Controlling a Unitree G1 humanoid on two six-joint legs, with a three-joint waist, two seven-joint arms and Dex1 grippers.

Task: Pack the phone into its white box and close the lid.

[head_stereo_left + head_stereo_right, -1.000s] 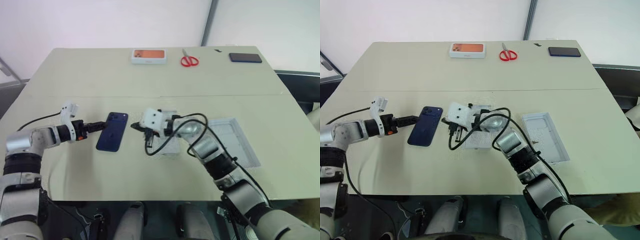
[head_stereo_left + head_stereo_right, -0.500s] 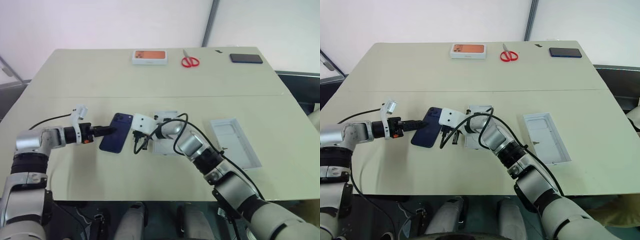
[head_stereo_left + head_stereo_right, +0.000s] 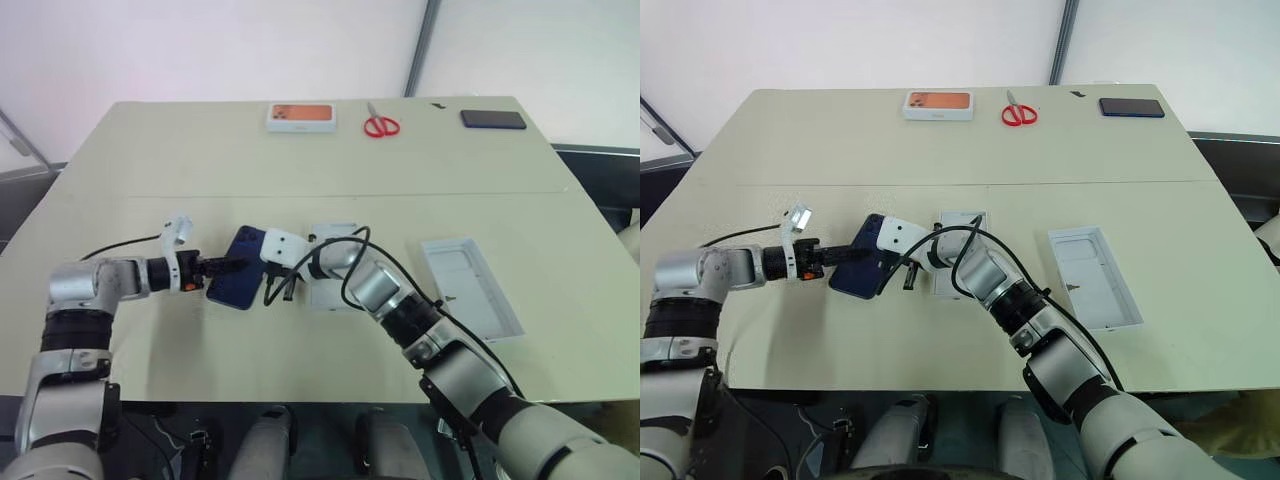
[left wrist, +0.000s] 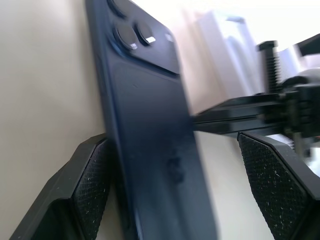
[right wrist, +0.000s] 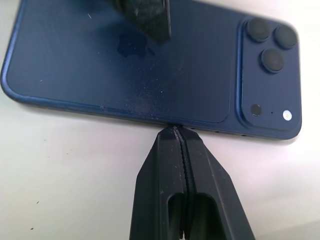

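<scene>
- On the beige table [image 3: 150,160], mid-front: both arms have closed in on one spot since a second ago, left arm swinging inward, right arm dropping low.
- Lid [image 3: 472,288], grey-white inside up, lies well off to the right side, untouched. White box [image 3: 332,285] sits just beyond the right forearm, partly hidden by it, open.
- Far edge holds a box with orange picture [image 3: 300,116], red scissors [image 3: 379,124], black phone [image 3: 493,119]; none of it disturbed.
- Phone [image 3: 866,270], navy, camera cluster up, lies between the two grippers, just left of the white box; it has shifted slightly toward the box.
- Left gripper [image 4: 175,185]: fingers spread wide, straddling the phone's long sides; one pad at its edge, no clamp yet.
- Right gripper [image 5: 175,131]: fingers pressed together, tip butted against the phone's opposite long edge.
- Reading: right tip braces as a stop so the left can seize the phone. Packing not begun; phone still outside the box.
</scene>
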